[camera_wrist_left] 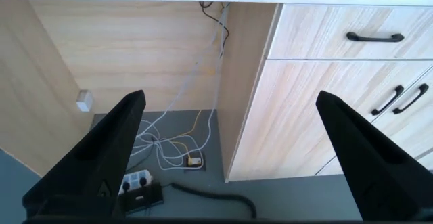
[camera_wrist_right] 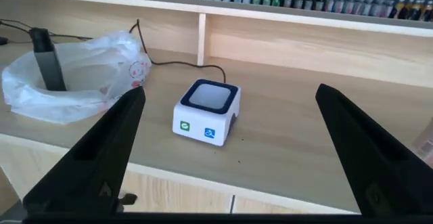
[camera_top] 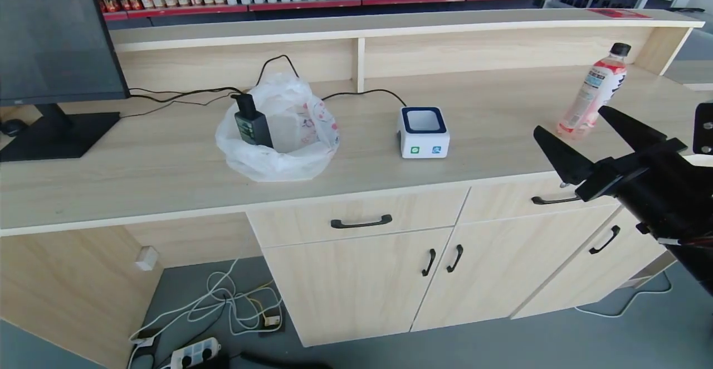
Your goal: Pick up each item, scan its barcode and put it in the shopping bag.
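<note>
Head view: the step in hand, as I judge it, is pickup of the bottle. One bottle (camera_top: pixel 593 93) stands upright at the far right of the bench (camera_top: pixel 167 157), just beyond my right pincer (camera_top: pixel 571 120), which is spread wide and holds nothing. One scanner (camera_top: pixel 423 132) sits mid-bench. One shopping bag (camera_top: pixel 278 129) lies open to its left, well apart from the bottle.

Left wrist view: my left pincer (camera_wrist_left: pixel 230 97) is spread wide and empty, below bench level, facing the cabinet doors (camera_wrist_left: pixel 352 109).

Right wrist view: scanner and bag lie ahead. The next move calls for swinging right to the bottle and closing on its body.
</note>
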Robot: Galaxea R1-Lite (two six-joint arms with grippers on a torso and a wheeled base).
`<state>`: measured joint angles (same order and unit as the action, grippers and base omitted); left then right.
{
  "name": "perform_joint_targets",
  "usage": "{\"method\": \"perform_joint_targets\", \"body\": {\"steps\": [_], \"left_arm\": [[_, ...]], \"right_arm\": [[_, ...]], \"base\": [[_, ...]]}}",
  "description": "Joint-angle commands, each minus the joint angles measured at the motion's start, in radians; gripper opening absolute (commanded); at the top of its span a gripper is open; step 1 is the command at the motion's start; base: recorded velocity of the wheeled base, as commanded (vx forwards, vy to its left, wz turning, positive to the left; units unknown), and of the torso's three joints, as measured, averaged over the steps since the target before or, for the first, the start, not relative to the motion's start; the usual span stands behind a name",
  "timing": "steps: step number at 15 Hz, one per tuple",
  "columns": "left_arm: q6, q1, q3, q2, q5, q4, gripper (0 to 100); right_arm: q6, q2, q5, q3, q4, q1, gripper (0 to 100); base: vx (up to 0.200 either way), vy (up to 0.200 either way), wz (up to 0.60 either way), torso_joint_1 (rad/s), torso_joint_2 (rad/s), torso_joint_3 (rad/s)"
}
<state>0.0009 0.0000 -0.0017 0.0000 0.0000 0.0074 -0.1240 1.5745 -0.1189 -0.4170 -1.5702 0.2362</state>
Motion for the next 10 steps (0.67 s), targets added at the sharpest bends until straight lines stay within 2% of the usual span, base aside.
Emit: {"method": "perform_joint_targets", "body": {"steps": [1,10], "left_arm": [[-0.001,0.0,0.0,0.0,0.0,0.0,100],[-0.001,0.0,0.0,0.0,0.0,0.0,100]], "right_arm": [[0.0,0.007,-0.001,0.015,-0.001,0.0,100],[0.0,-0.001,-0.001,0.029,-0.001,0.002,100]], "base": [[0.0,-0.2,0.0,0.002,0.0,0.007],[0.0,-0.2,0.0,0.002,0.0,0.003]]}}
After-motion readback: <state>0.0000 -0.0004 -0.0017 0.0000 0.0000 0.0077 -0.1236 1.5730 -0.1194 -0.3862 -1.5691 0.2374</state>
